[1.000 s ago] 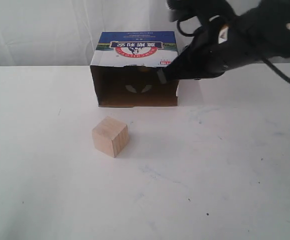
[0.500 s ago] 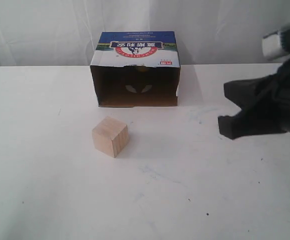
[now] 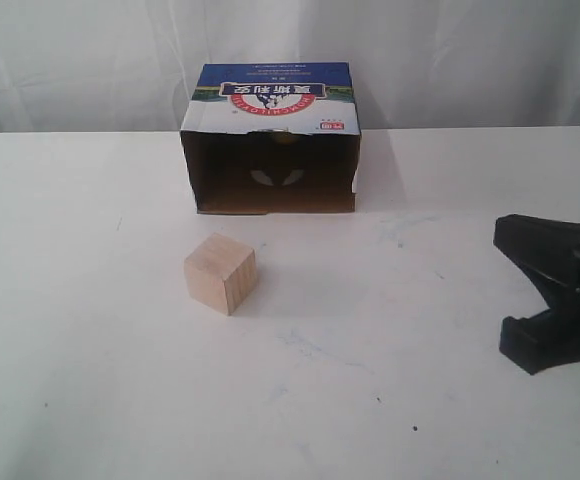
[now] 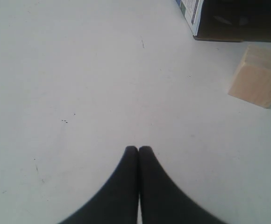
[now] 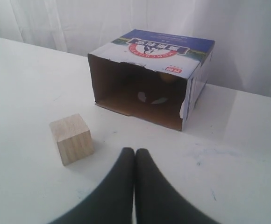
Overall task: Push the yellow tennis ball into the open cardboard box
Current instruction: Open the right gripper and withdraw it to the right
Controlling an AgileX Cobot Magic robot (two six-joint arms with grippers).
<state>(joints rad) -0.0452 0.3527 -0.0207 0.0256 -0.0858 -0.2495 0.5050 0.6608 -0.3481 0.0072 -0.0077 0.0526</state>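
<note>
The open cardboard box (image 3: 270, 95) lies on its side at the back of the table, its dark mouth facing forward. A small yellowish patch (image 5: 167, 76) shows deep inside, just under the top panel; it looks like the yellow tennis ball (image 3: 285, 137), mostly hidden. My right gripper (image 5: 135, 150) is shut with nothing in it. It points toward the box from the front right, well apart from it. In the exterior view the right arm's black end (image 3: 555, 250) sits at the right edge. My left gripper (image 4: 139, 148) is shut over bare table and does not appear in the exterior view.
A pale wooden cube (image 3: 220, 272) stands on the white table (image 3: 90, 380) in front of the box, a little left of its middle. It also shows in both wrist views, cube (image 5: 71, 138) and cube (image 4: 259, 77). White curtains hang behind.
My right arm has pulled away from the box mouth, moving right and down toward the table's right edge. The box and the cube have not moved.
</note>
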